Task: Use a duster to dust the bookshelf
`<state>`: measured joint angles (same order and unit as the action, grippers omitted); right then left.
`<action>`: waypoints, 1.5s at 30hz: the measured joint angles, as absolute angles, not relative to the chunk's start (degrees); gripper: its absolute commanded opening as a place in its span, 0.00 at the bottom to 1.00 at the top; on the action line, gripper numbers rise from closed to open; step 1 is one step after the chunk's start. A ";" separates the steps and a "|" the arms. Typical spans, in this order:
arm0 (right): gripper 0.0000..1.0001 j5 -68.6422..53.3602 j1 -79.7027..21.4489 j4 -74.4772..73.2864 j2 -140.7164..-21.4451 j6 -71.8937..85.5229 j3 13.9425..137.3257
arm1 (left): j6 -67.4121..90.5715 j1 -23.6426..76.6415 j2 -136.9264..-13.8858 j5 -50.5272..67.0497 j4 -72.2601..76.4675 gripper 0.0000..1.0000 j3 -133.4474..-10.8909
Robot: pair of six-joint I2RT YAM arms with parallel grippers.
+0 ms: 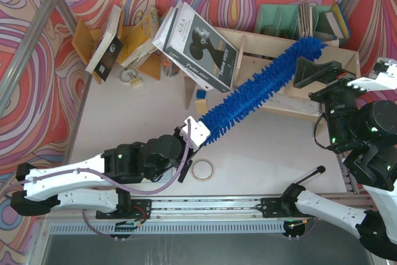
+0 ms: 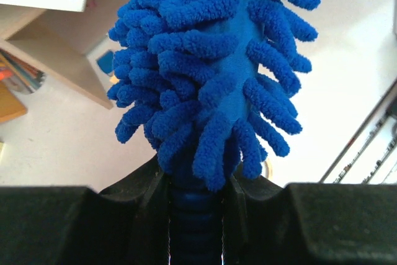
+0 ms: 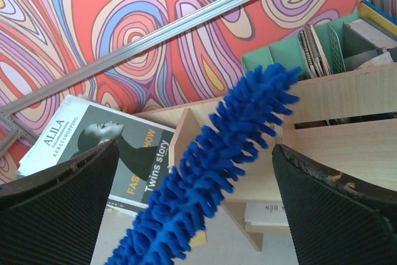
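Note:
My left gripper is shut on the dark blue handle of the duster. The blue fluffy duster runs up and right across the pale plywood bookshelf, its tip near the shelf's back right. In the left wrist view the duster fills the middle above my shut jaws. My right gripper is open and empty by the shelf's right end. In the right wrist view the duster crosses between its wide-apart fingers in front of the bookshelf.
A large black-and-white book leans on the shelf's left part. A small orange wooden rack with books stands at the back left. A green file organizer stands behind the shelf. A tape roll lies near my left arm.

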<state>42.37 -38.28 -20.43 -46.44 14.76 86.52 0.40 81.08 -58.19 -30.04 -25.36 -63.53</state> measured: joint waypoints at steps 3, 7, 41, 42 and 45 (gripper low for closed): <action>0.99 42.37 -38.28 -20.40 -46.44 14.76 86.50 | -0.08 81.08 -56.80 -33.06 -23.99 0.00 -62.85; 0.99 42.37 -38.28 -19.97 -46.48 14.79 85.49 | -2.37 81.08 -53.41 -38.37 -18.63 0.00 -60.58; 0.99 41.87 -38.28 -20.21 -47.59 16.58 79.59 | -5.04 54.43 -52.05 -38.20 18.28 0.00 -45.17; 0.99 41.87 -38.28 -20.23 -47.46 16.58 79.40 | -4.40 53.58 -52.73 -37.39 18.59 0.00 -45.19; 0.99 41.85 -38.28 -20.45 -47.13 16.82 79.05 | -2.96 51.62 -54.50 -35.75 19.40 0.00 -45.39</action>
